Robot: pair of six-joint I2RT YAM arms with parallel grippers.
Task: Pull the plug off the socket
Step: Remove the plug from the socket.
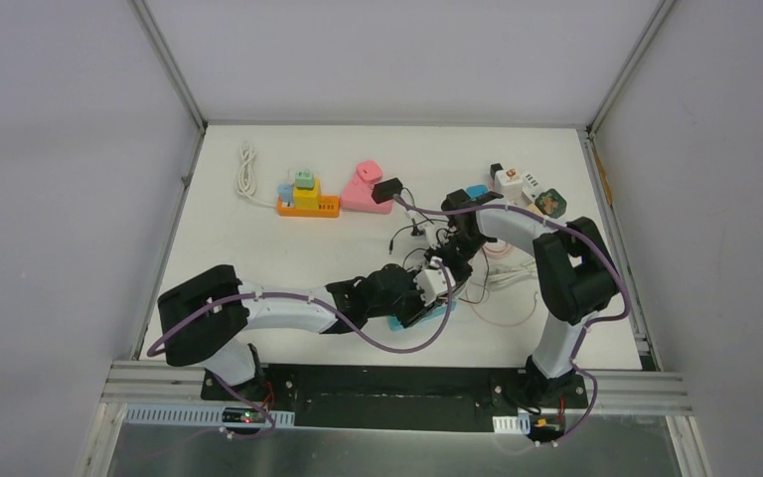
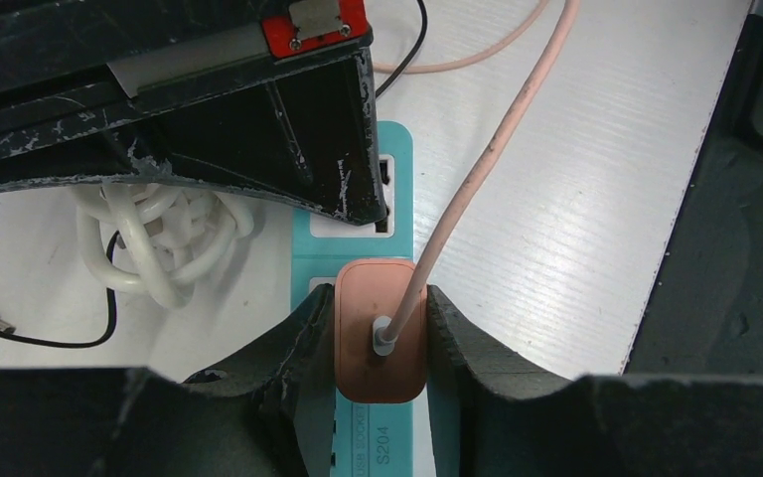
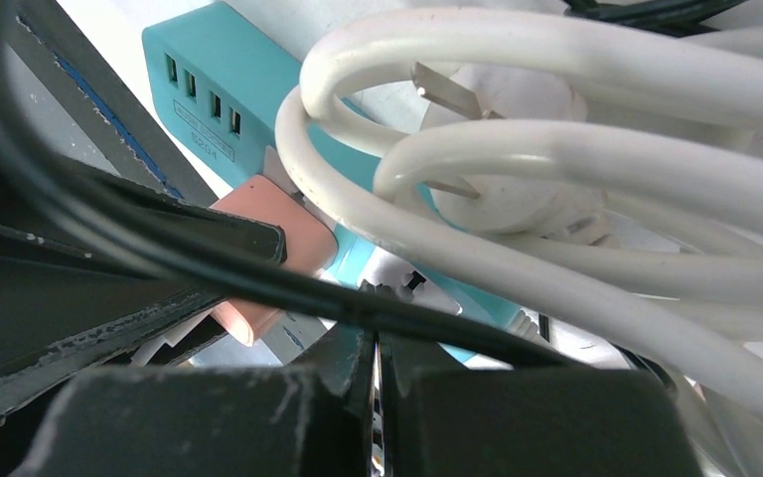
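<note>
A salmon-pink plug (image 2: 380, 348) sits in a teal power strip (image 2: 397, 164), with its pink cable (image 2: 497, 149) leading away. My left gripper (image 2: 380, 310) is shut on the plug, one finger pressed on each side. My right gripper (image 3: 376, 343) is shut, its tip resting on the strip just beyond the plug; in the left wrist view it shows as a black wedge (image 2: 343, 169). The right wrist view shows the plug (image 3: 303, 234) and the strip (image 3: 219, 75). In the top view both grippers, left (image 1: 435, 288) and right (image 1: 454, 260), meet over the strip (image 1: 404, 321).
A coiled white cord with a loose white plug (image 3: 517, 189) lies against the strip, and thin black wires run across it. At the back are an orange strip with coloured plugs (image 1: 308, 207), a pink block (image 1: 365, 189), a black adapter (image 1: 387, 190) and several adapters (image 1: 517, 184).
</note>
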